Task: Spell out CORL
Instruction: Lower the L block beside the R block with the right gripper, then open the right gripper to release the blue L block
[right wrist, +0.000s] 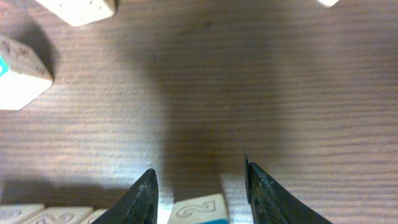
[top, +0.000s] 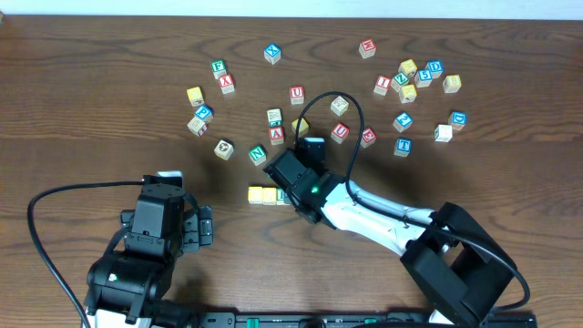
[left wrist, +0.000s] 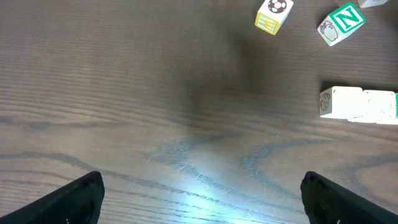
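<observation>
Matt grained wood table (right wrist: 280,93), pale smooth wooden cubes (left wrist: 357,102), black plastic right pincer (right wrist: 199,180).

Cubes in the row (top: 262,194): 3 counted from overhead. A fourth cube (right wrist: 199,210), at the row's right end, shows only in the right wrist view.
Loose cubes (top: 403,120) beyond the row: roughly 27, one partly hidden.
Among them, N cube (top: 258,154): 1; soccer-ball cube (top: 224,148): 1.
Arms: 2, left arm (top: 146,246) and right arm (top: 383,214).
Black cables (top: 46,205): 2.
</observation>
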Tool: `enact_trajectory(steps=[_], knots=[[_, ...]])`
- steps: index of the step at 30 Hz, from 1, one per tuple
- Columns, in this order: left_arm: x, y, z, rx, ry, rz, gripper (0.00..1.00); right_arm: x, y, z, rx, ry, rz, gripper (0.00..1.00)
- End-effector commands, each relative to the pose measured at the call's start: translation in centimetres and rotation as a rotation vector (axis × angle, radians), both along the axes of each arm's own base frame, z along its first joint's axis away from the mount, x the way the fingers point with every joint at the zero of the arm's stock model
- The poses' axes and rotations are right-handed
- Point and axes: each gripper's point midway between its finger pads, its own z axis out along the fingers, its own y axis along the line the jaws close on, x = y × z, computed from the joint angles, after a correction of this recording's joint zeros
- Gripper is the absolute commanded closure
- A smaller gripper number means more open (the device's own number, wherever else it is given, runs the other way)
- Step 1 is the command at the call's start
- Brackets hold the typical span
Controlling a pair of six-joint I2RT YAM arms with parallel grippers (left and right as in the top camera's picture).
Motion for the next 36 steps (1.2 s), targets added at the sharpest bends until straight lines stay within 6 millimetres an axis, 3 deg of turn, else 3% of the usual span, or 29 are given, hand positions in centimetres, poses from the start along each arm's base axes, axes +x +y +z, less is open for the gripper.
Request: enact_trajectory(steps=[1,9,14,20,36], knots=[[0.0,0.1,0.1,-0.003,-0.001,0.013,0.01,1.2,-1.9,0.0,-0.068,-0.040,-0.028,0.60],[0.0,0.1,0.1,-0.003,-0.001,0.013,0.01,2.6,-5.0,-0.2,-0.111,-0.018,-0.074,0.68],[0.0,0.1,0.1,-0.003,-0.001,0.013,0.01,1.6,-6.1,-1.1,-0.117,0.070,-0.078,0.78],[0.0,0.1,0.1,-0.003,-0.001,0.013,0.01,-1.1,-5.0,-2.3,-0.060,0.208,-0.026,0.93],[0.0,0.1,0.1,-0.003,-0.001,0.013,0.01,-3.1,-2.3,-2.4,-0.023,0.230,0.017,0.96]])
